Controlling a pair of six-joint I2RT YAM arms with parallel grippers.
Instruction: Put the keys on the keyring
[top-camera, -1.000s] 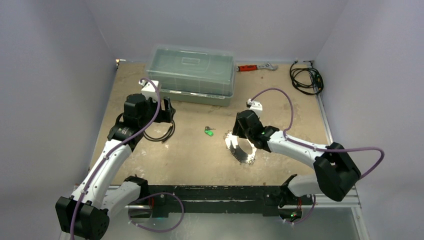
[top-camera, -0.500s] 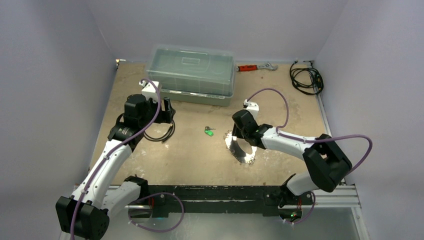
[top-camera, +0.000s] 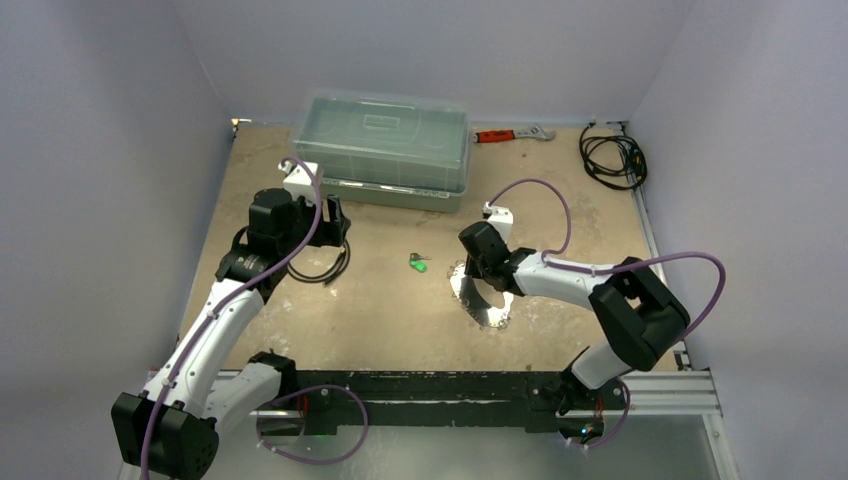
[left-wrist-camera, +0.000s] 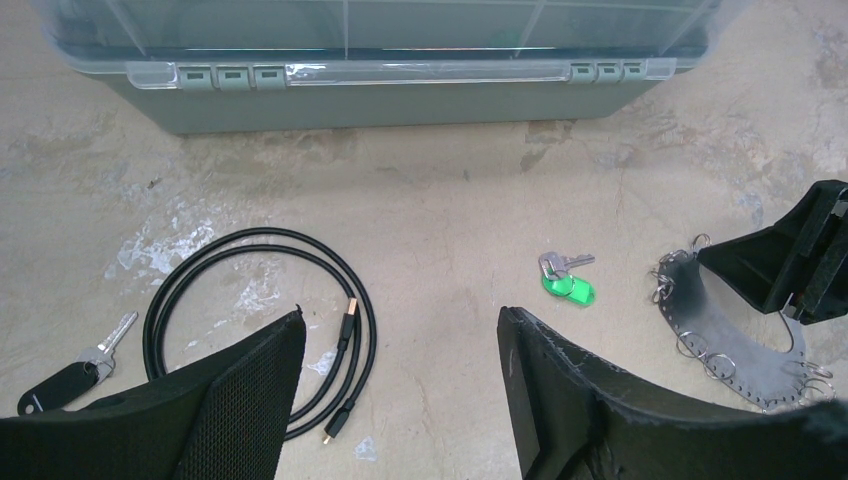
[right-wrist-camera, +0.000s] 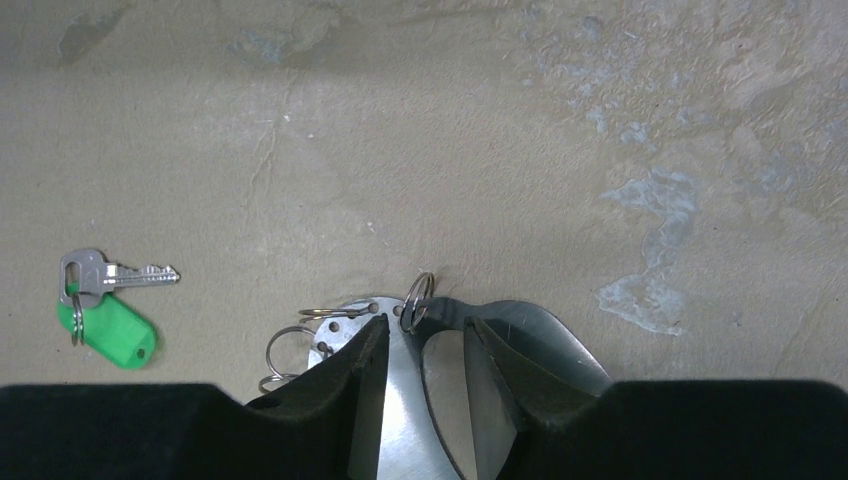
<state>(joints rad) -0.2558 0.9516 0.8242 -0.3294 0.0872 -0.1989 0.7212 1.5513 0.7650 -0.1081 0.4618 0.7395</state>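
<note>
The keys (top-camera: 418, 263) are a small silver key on a bright green tag, lying on the table; they also show as the keys (left-wrist-camera: 565, 280) and the keys (right-wrist-camera: 100, 312). Just to their right stands the keyring (top-camera: 482, 300), a curved shiny metal plate with several wire rings along its holed edge (left-wrist-camera: 730, 340). My right gripper (top-camera: 478, 272) is down on it. Its jaws (right-wrist-camera: 425, 322) are narrowed but apart, with the plate (right-wrist-camera: 445, 400) between the fingers. My left gripper (left-wrist-camera: 400, 312) hangs open and empty above the table, well left of the keys (top-camera: 335, 222).
A grey lidded tool box (top-camera: 382, 150) stands at the back. A red-handled wrench (top-camera: 505, 134) and a black cable bundle (top-camera: 612, 155) lie at the back right. A black cable loop (left-wrist-camera: 260, 320) and a black-fobbed key (left-wrist-camera: 65, 372) lie under the left arm.
The right arm has folded in leftward and its gripper has lowered onto the keyring while its jaws narrowed. The left arm and the keys have not moved.
</note>
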